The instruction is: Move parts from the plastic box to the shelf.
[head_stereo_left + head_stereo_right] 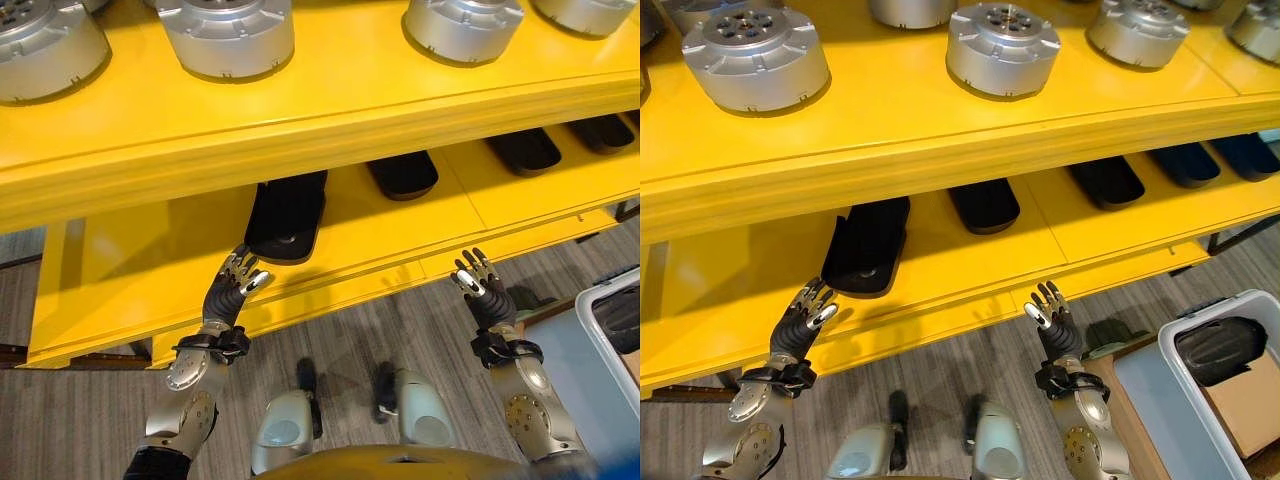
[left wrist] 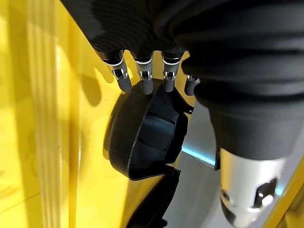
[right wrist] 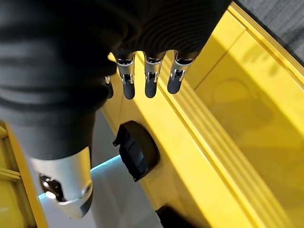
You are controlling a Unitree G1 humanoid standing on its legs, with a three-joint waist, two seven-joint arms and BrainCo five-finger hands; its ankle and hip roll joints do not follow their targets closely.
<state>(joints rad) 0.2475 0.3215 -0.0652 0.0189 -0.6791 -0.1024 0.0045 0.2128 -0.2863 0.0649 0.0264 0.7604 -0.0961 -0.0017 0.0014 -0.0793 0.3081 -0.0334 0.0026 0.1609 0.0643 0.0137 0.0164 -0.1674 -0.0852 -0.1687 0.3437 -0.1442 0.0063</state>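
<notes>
Part (image 1: 287, 213) just beyond left fingers (image 1: 243, 270)

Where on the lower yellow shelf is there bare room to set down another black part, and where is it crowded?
The lower shelf is bare left of the nearest black part, and along its front strip before the row of black parts. The upper shelf is crowded with silver parts.

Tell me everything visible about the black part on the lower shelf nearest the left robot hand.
The black part is a long, matte, plastic-looking shell with rounded ends and a raised rim. It lies flat on the yellow lower shelf, leftmost in a row of similar parts. The left robot hand, fingers relaxed, hangs just before its near end, not touching.
</notes>
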